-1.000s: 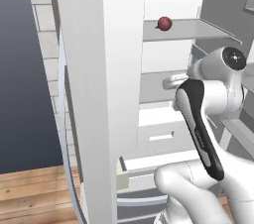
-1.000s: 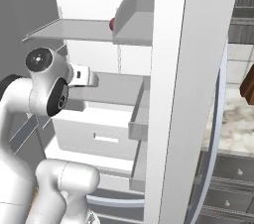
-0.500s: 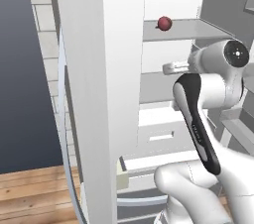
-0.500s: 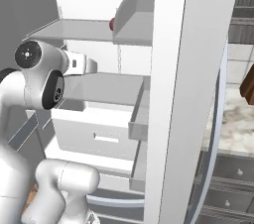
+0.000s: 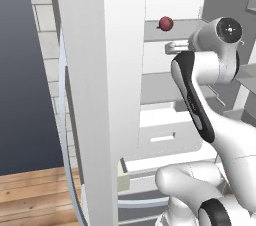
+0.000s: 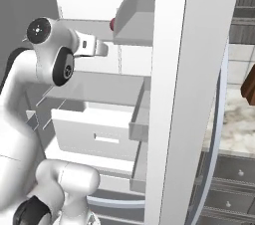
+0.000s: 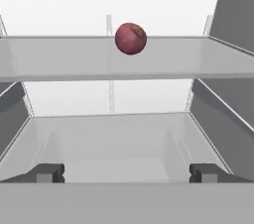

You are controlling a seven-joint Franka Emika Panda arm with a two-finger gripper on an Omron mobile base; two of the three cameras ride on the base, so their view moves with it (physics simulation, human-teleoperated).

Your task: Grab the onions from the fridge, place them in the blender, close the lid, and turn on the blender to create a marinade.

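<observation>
Fridge (image 5: 100, 95) door open, red onion (image 7: 130, 38) on upper shelf (image 7: 59, 59). Claw (image 7: 126, 172) released, empty, aimed below onion; needs raising to grab.

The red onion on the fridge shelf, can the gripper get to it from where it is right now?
Probably yes. The fridge door stands open, the gripper is open and faces into the shelves, and nothing lies between it and the red onion. The onion sits on a higher shelf, so the hand must rise first.

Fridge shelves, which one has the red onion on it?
The upper shelf, where the red onion sits; the lower shelf, below the open tool, holds no onion.
</observation>
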